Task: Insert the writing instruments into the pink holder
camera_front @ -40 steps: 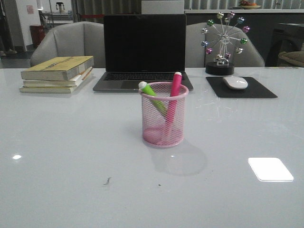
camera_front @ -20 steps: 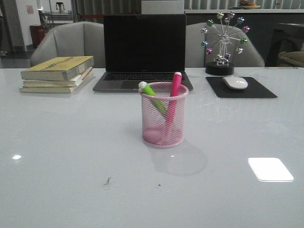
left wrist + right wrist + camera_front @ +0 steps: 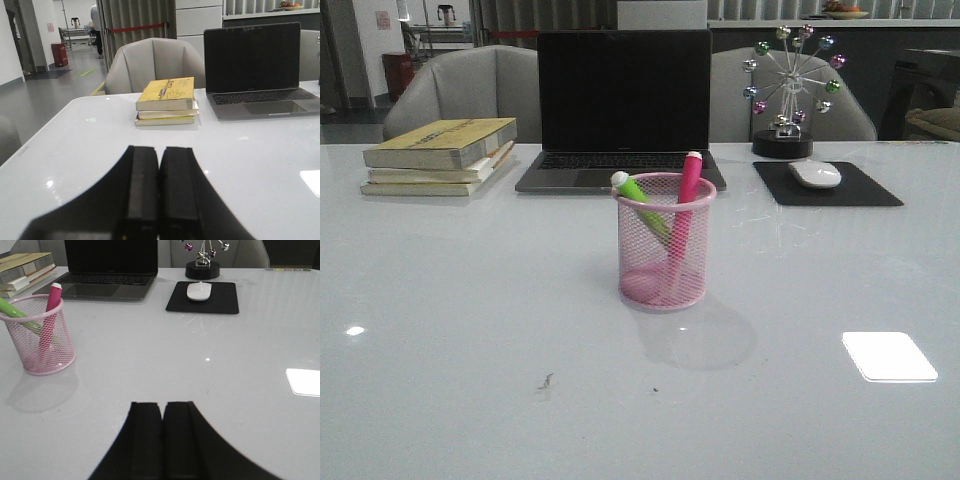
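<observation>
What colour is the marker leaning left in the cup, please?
Lime green marker, pale cap; clearest in the front view.

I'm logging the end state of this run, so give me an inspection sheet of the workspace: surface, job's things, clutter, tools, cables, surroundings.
Surface: glossy white table, light glare, a small dark speck near the front.
Job's things: pink marker and green marker both stand leaning inside the pink holder, which is upright.
Clutter: open laptop, stack of books, mouse on a black pad, ball ornament, all behind the holder.
Tools: left tool shut, empty; right tool shut, empty; both away from the holder.
Cables: nothing seen.
Surroundings: two grey chairs behind the table.
</observation>
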Controlling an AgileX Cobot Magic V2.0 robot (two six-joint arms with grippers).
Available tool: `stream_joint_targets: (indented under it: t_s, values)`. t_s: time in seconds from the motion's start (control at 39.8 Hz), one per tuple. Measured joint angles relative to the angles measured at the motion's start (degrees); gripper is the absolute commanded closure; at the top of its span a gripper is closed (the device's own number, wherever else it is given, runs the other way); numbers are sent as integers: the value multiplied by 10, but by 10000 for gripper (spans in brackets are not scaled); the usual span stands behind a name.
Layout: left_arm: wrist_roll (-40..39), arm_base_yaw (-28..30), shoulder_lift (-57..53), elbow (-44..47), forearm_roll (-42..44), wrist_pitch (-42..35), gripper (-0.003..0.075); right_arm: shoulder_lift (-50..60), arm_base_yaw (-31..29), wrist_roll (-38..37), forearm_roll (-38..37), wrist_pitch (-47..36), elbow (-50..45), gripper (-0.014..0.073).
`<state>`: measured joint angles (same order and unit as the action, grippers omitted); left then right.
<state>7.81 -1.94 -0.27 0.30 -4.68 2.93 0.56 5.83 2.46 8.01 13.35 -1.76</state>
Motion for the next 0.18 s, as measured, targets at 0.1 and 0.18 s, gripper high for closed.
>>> stream_joint_targets:
  t_s: [0.1, 0.18]
  values:
    - [0, 0, 0, 0, 0, 0, 629, 0, 0, 0, 0, 0, 0, 565]
    - [0, 0, 0, 0, 0, 0, 629, 0, 0, 0, 0, 0, 0, 565]
